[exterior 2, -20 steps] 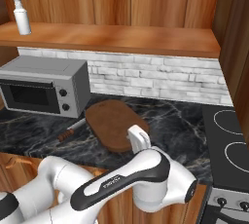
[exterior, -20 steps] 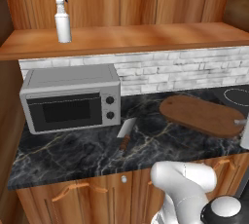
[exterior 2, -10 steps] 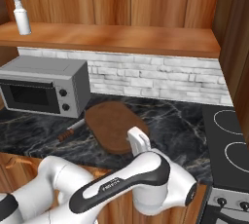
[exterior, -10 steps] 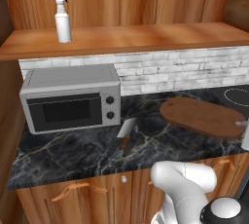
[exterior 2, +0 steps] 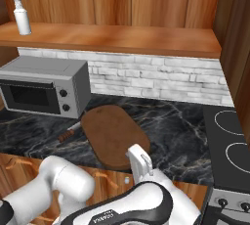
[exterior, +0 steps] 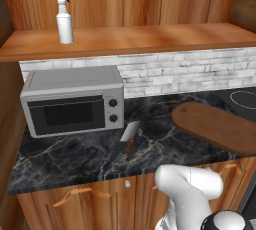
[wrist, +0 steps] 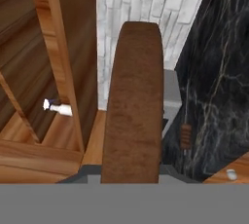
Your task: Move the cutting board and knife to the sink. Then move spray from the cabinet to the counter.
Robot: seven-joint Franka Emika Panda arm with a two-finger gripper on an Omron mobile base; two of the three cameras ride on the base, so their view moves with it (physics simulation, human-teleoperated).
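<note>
The brown cutting board (exterior 2: pixel 113 133) is held up above the black counter (exterior 2: pixel 176 131), right of the microwave. My gripper (exterior 2: pixel 138 156) is shut on the board's near end by the counter's front edge. In the hand view the cutting board (wrist: pixel 133 106) runs straight up from the bottom and hides the fingertips. The knife (exterior: pixel 129 138) rests on the counter (exterior: pixel 75 159) in front of the microwave, left of the cutting board (exterior: pixel 215 126), with its reddish handle (wrist: pixel 186 136) toward the front. The white spray (exterior: pixel 64 20) stands upright at the left end of the cabinet shelf (exterior: pixel 150 39). It appears again as the spray (exterior 2: pixel 20 16) and, small, the spray (wrist: pixel 58 108).
A grey microwave (exterior: pixel 75 101) stands at the left against the white brick wall; it is also in the right base view as the microwave (exterior 2: pixel 44 92). The black stovetop (exterior 2: pixel 229 141) adjoins the counter on the right. Lower cupboards with curved handles (exterior: pixel 75 196) run under the counter.
My hand has drawn back toward the counter's front edge, and the cutting board has come a little nearer with it. Knife and spray have stayed put.
</note>
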